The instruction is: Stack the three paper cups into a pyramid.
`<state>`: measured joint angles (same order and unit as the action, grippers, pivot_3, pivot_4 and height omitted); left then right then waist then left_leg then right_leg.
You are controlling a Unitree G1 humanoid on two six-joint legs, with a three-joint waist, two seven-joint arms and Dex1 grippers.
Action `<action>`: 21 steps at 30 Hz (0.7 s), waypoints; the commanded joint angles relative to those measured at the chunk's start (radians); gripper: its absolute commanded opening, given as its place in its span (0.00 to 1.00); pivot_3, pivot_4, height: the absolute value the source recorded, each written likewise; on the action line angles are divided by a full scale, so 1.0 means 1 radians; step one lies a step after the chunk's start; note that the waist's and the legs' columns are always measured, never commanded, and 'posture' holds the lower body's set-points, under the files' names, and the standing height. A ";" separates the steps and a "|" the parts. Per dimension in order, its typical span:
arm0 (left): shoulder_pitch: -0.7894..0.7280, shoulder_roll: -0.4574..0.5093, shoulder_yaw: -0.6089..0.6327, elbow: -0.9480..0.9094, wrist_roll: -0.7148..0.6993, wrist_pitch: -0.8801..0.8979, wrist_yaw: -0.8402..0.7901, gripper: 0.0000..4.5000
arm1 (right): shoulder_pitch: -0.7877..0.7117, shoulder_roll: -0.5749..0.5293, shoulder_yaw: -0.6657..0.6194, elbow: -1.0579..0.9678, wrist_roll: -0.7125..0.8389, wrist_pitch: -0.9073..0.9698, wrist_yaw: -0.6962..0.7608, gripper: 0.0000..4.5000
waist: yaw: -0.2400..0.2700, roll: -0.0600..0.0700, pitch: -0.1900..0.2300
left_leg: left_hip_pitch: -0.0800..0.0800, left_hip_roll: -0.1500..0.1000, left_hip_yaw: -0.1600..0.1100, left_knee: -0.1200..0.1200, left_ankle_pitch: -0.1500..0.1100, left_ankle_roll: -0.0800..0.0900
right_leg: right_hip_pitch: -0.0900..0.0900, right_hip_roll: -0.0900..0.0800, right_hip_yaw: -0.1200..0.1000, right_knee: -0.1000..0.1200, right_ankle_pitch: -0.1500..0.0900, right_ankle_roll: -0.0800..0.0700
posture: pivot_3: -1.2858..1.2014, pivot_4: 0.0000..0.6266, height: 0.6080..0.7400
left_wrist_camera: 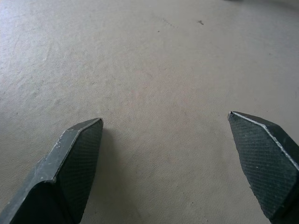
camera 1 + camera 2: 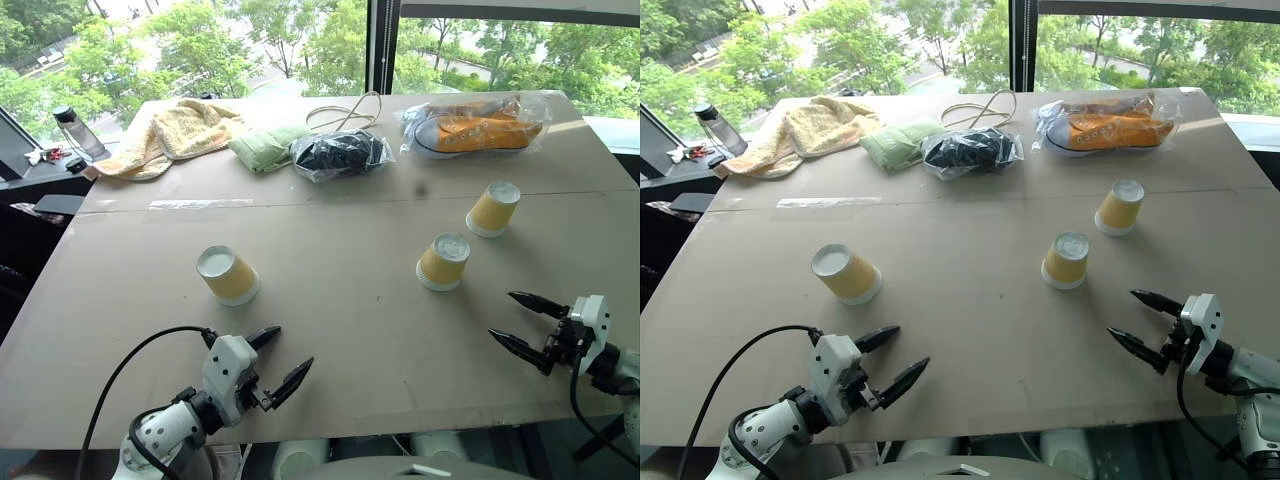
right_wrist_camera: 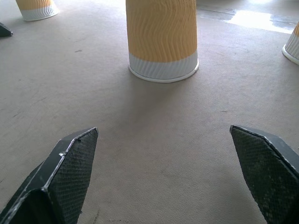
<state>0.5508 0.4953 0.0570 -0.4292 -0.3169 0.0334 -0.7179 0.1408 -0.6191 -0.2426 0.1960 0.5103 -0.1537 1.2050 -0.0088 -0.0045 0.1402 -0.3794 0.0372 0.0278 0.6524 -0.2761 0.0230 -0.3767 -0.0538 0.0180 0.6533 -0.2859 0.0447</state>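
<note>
- Cups first: all three sit upside down on the surface (image 2: 330, 340), white bases up, none touching another, so nothing of the pyramid is built yet.
- I see the left cup (image 2: 227, 275) alone on my left side, just ahead of my left hand (image 2: 272, 362); it stands upright, flat on its rim.
- I see the middle cup (image 2: 443, 261) and the far right cup (image 2: 493, 208) near each other on the right; I judge these two are the natural base pair, since they already stand close.
- My left hand hovers low over bare surface with its fingers spread wide, holding nothing.
- My right hand (image 2: 528, 321) is also spread wide and empty; its wrist camera looks straight at the middle cup (image 3: 162, 39), so I read it as lined up for that cup.
- Both hands sit near the front edge, well short of any cup, which I take as a ready pose before reaching.
- Clutter along the far edge, a towel (image 2: 175, 132), bagged items and a bagged shoe (image 2: 478, 127), lies well apart from the cups.
</note>
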 commanded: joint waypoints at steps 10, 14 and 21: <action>-0.054 -0.055 0.010 0.032 -0.009 -0.050 0.021 0.98 | 0.076 -0.013 -0.064 -0.117 0.034 0.010 -0.014 1.00 | 0.001 -0.003 0.002 | 0.000 0.000 -0.001 0.000 0.000 0.000 | 0.000 0.001 0.000 0.000 0.000 0.001 | 0.52 0.24 1.00; -0.048 -0.056 0.015 0.036 -0.014 -0.059 0.017 0.98 | 0.077 -0.009 -0.065 -0.123 0.033 0.016 -0.013 1.00 | 0.001 -0.003 0.002 | 0.000 0.000 -0.001 0.000 0.000 0.000 | 0.000 0.001 -0.001 0.000 0.000 0.001 | 0.52 0.24 1.00; 0.004 -0.114 0.050 0.019 0.072 -0.156 0.121 0.98 | 0.098 -0.013 -0.041 -0.165 0.035 0.009 0.032 1.00 | 0.001 -0.003 0.002 | -0.001 0.000 -0.001 0.000 0.000 0.000 | 0.000 0.001 -0.001 0.000 0.002 0.003 | 0.52 0.24 1.00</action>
<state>0.5277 0.3886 0.0829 -0.3813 -0.2698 -0.0785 -0.6256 0.2252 -0.6218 -0.2769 0.0791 0.5235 -0.1345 1.2104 -0.0074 -0.0078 0.1423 -0.3800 0.0369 0.0265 0.6528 -0.2761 0.0231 -0.3765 -0.0526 0.0174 0.6532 -0.2843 0.0477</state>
